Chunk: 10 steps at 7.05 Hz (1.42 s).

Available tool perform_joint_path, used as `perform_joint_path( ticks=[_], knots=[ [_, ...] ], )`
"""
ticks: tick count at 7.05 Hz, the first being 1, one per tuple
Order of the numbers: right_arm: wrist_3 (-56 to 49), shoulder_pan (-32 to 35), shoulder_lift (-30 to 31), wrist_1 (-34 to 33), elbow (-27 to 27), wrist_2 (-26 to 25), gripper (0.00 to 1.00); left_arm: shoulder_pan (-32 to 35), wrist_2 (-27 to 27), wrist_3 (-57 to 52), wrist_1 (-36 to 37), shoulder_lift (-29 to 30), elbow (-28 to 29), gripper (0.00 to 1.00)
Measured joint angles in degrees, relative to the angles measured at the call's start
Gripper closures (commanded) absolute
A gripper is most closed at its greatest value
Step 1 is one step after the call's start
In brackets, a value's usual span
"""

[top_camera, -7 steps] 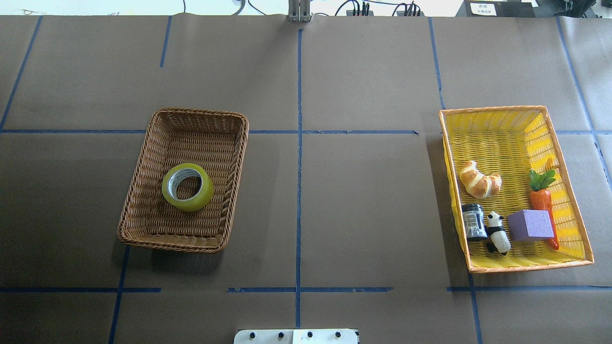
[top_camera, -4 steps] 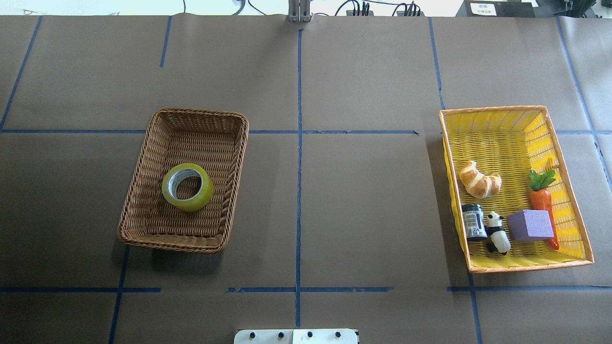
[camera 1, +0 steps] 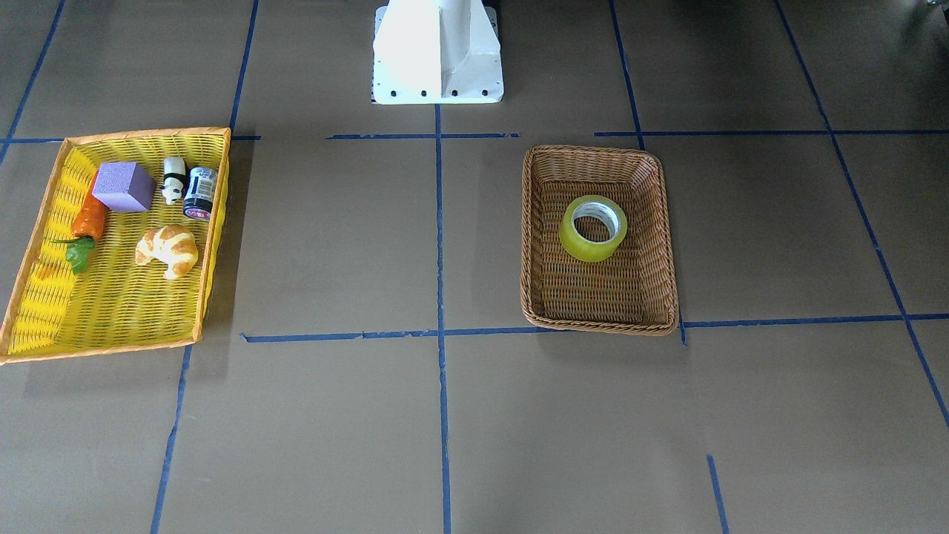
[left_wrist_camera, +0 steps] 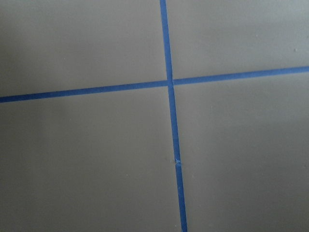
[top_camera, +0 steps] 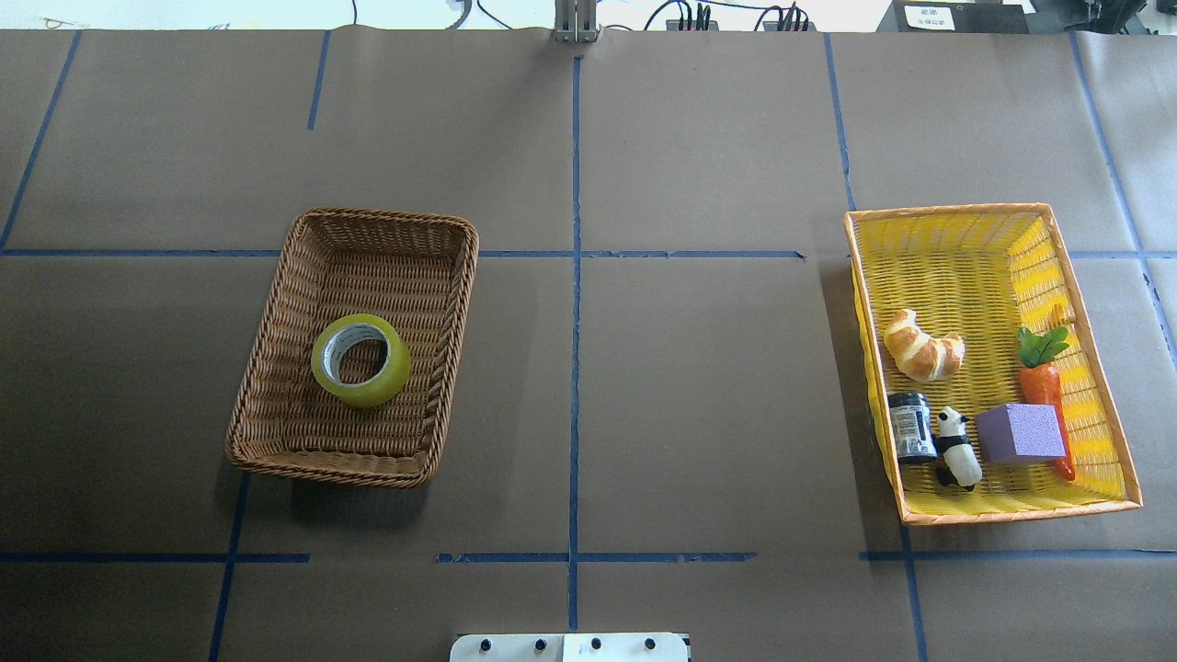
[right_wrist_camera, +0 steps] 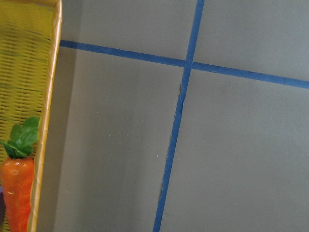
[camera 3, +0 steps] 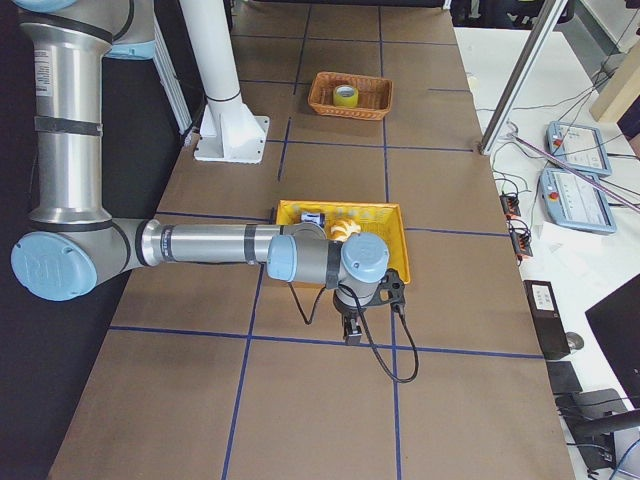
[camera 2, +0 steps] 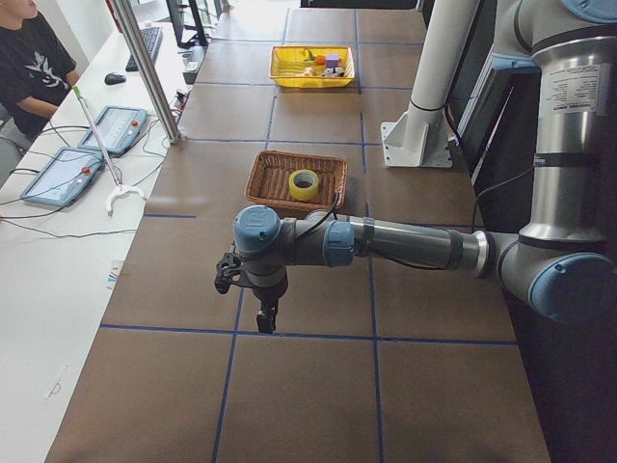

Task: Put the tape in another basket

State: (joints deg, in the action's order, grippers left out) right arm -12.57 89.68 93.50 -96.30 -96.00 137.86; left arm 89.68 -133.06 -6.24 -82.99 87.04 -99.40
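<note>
Wide roll of translucent yellow packing tape (top_camera: 360, 359) lies flat, core hole up, on the floor of the rectangular brown woven wicker basket (top_camera: 386, 216). It sits about mid-basket and apart from all 4 raised sides. The basket is on the robot's left half of the brown paper-covered table (top_camera: 699, 405).

Well apart on the right half is a flat yellow woven basket with an orange rim (top_camera: 947, 239). It holds 5 items: a croissant (top_camera: 922, 346), an orange carrot with green leaves (top_camera: 1044, 386), a purple foam block (top_camera: 1021, 433), a small panda figure (top_camera: 957, 448) and a dark jar (top_camera: 910, 427). The block touches the carrot. The jar and panda lie side by side.

A blue tape centre line (top_camera: 575, 368) runs between the 2 baskets.

Left gripper (camera 2: 265, 316) points down over the table at the left end, near a blue line crossing and well short of the tape. Right gripper (camera 3: 351, 330) points down just outside the yellow basket's rim. How far either gripper is open, I cannot tell. Neither has hold of anything visible.

A seated person (camera 2: 34, 58) is at the side bench.
</note>
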Motion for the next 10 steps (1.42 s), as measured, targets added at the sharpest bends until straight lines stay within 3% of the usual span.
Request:
perform_joint_path(
  ticks=[10],
  knots=[
    [0.5,-0.4,-2.2,0.1,0.6,-1.7,0.0,-0.1,0.0,-0.4,-0.8,-1.1,-0.9,0.0]
  ],
)
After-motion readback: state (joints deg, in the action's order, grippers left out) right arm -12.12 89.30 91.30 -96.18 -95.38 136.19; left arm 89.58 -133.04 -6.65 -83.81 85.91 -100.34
